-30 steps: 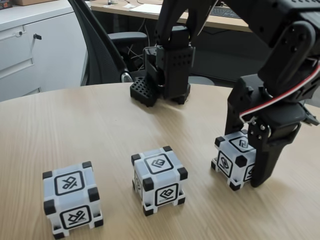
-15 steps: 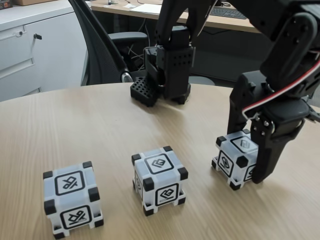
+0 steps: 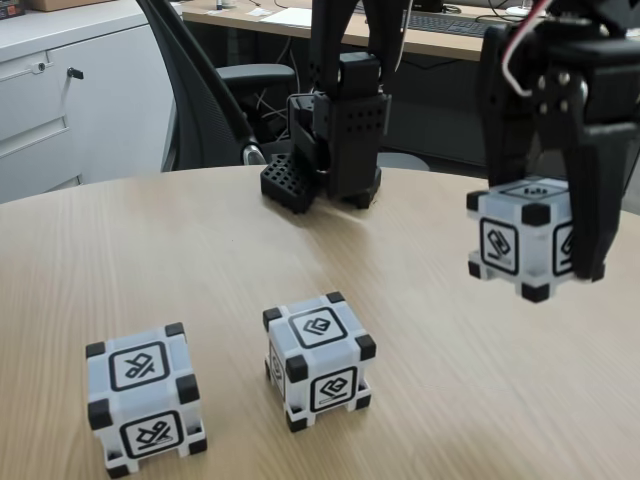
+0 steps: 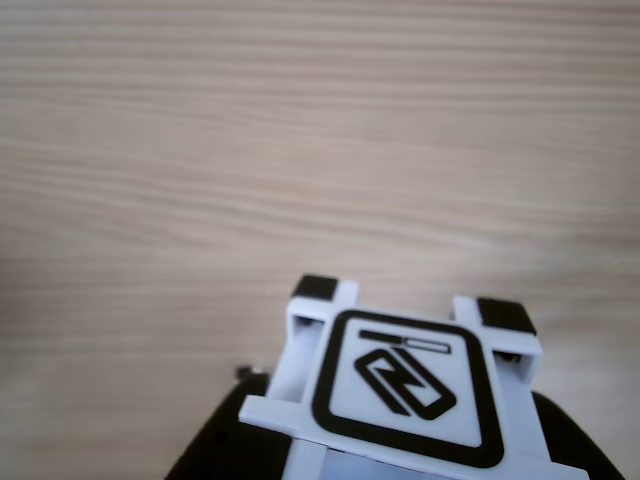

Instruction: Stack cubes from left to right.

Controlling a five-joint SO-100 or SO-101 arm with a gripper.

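My pincer grips the right cube, lifted clear of the table; I should carry it level over the middle cube; lower squarely, corners aligned.

We see a rounded table with a pale wood-grain top filling the lower two thirds of the fixed view, its curved far edge running from the left side up towards the upper centre. Two white-grey cubes with black corners rest directly on it: the left cube sits in the lower left of the frame, and the middle cube sits just right of lower centre, well apart from the first. At the upper centre, near the far edge, the black arm base stands on the tabletop. In the other view we see bare wood grain across the upper frame.
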